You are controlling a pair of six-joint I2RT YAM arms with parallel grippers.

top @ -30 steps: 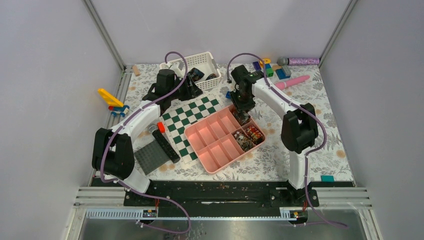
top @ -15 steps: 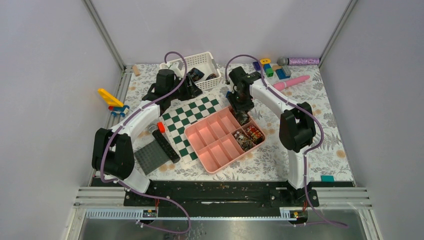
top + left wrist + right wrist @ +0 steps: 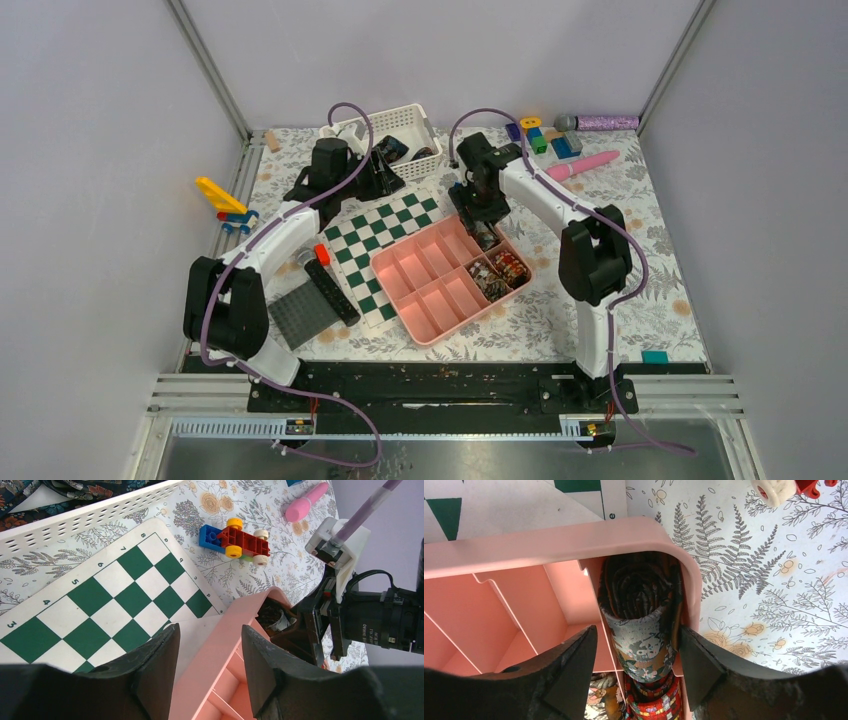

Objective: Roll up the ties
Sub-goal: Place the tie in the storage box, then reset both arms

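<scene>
A rolled grey-brown patterned tie (image 3: pixel 641 615) stands in the corner compartment of the pink tray (image 3: pixel 549 537). My right gripper (image 3: pixel 639 672) is open just above it, with one finger on each side and a gap on the left. A red patterned coil (image 3: pixel 659 700) lies in the adjacent compartment, and another coil (image 3: pixel 489 285) beside that. In the top view the right gripper (image 3: pixel 482 222) is at the tray's far right corner (image 3: pixel 462 213). My left gripper (image 3: pixel 210 672) is open and empty over the checkerboard and tray edge (image 3: pixel 240 630). Loose dark ties (image 3: pixel 55 492) lie in the white basket.
A green-and-white checkerboard (image 3: pixel 385 225) lies under the tray. The white basket (image 3: pixel 383 125) stands at the back. A red and blue toy car (image 3: pixel 240 539) and a pink toy (image 3: pixel 583 163) lie nearby. Black and grey brick plates (image 3: pixel 312 300) sit at the left, coloured blocks (image 3: pixel 548 140) at the back right.
My right gripper has stayed almost still at the corner compartment, and the rolled tie stays in it. The left arm has not moved.
</scene>
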